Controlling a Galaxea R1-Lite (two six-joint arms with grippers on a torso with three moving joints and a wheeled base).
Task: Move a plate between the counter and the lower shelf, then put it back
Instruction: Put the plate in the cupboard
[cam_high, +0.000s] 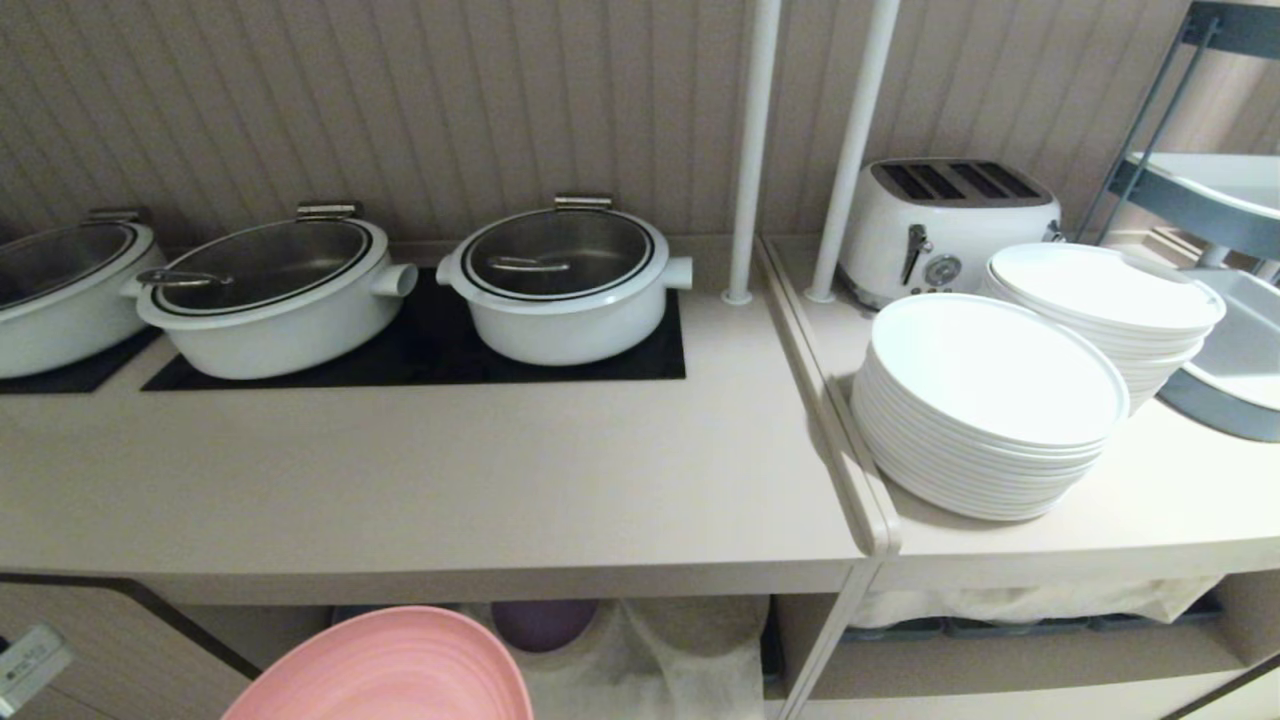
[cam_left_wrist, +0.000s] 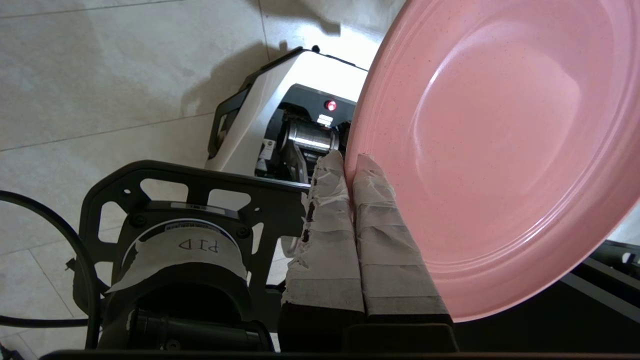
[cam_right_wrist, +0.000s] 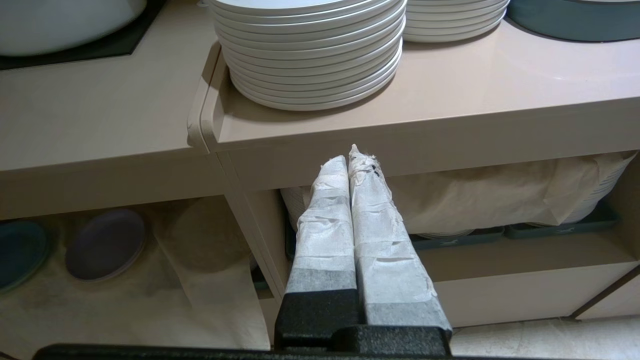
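Left gripper (cam_left_wrist: 350, 165) is closed tight on the rim of the plate (cam_left_wrist: 500, 150), one taped finger on each side of the edge, so the pink plate hangs in the air and is tilted. In the head view the plate (cam_high: 390, 670) is low in front of the lower shelf (cam_high: 640, 650), below the front edge of the counter (cam_high: 420, 480), and it rests on nothing. I judge that the task is somewhere in the middle: the plate is not on the counter and not on the shelf, so at least one placing is left to do, and the pictures cannot tell which way it goes. On the shelf a white cloth (cam_right_wrist: 165, 300) lies with a purple plate (cam_right_wrist: 105, 245) on it. The counter is beige and flat, with three white pots (cam_high: 560, 280) on a black hob. Further right stand stacks of white plates (cam_high: 990, 400) and a toaster (cam_high: 950, 220). Right gripper (cam_right_wrist: 350, 160) is shut and empty, parked before the upright divider.
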